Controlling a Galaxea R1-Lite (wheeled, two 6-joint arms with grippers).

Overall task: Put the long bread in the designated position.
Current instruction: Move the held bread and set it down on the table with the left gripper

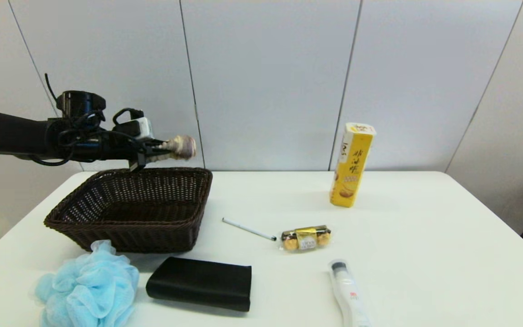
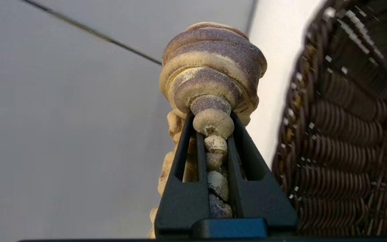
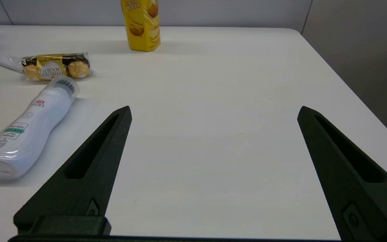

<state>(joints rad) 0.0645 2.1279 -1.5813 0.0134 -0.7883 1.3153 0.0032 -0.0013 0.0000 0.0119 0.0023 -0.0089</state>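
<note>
The long bread (image 1: 180, 146), a twisted loaf with brown and pale stripes, is held in the air above the far rim of the dark wicker basket (image 1: 107, 213). My left gripper (image 1: 167, 150) is shut on it. In the left wrist view the long bread (image 2: 213, 74) sticks out past the two black fingers (image 2: 183, 161), with the basket's woven wall (image 2: 348, 134) close beside it. My right gripper (image 3: 213, 114) hangs open over bare table near the right side and holds nothing. It is out of the head view.
On the white table (image 1: 402, 236) lie a blue bath puff (image 1: 89, 286), a black pouch (image 1: 200, 284), a pen (image 1: 249, 229), a gold-wrapped chocolate pack (image 1: 306, 238) and a white tube (image 1: 348, 293). A tall yellow box (image 1: 351, 164) stands at the back.
</note>
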